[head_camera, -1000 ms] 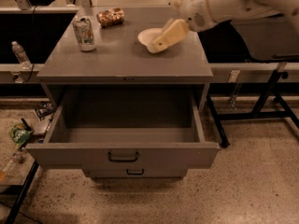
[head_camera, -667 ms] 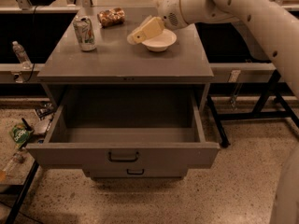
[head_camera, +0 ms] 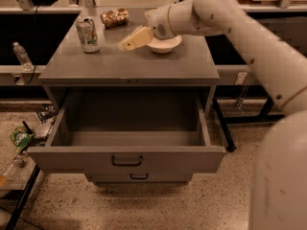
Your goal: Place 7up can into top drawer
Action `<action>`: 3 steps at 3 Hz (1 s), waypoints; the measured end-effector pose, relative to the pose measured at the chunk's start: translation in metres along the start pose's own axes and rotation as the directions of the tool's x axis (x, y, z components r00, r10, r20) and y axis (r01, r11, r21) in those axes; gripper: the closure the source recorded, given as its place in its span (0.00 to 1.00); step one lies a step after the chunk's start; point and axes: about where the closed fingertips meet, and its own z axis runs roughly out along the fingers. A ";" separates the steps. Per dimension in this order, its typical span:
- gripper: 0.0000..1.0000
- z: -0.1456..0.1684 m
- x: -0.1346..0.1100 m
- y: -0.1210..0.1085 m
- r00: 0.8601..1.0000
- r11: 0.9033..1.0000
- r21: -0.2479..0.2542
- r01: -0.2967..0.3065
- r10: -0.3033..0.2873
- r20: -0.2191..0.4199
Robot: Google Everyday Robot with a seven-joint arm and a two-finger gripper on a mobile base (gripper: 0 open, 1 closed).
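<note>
Judging from the top drawer (head_camera: 129,158), pulled out below the table (head_camera: 124,66): no trouble there. Hangs just beside the white bowl (head_camera: 165,45), that claw (head_camera: 126,43), width impossible to tell. May knock over the 7up can (head_camera: 88,34), upright near the table's left rear, if swept in sideways.

White bowl (head_camera: 169,46) upright on grey cabinet top (head_camera: 120,68), right of centre. Brown patterned can (head_camera: 115,17) lying on side near back edge. Clear plastic bottle (head_camera: 21,55) well left of cabinet. Green packet (head_camera: 20,139) on speckled floor (head_camera: 192,205), lower left
</note>
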 end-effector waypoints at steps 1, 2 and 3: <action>0.00 0.053 0.010 -0.006 0.997 0.998 -0.034 -0.059 0.060 0.044; 0.00 0.100 0.014 -0.011 0.994 0.996 -0.023 -0.085 0.086 0.069; 0.00 0.141 0.006 -0.012 0.989 0.995 -0.003 -0.097 0.097 0.108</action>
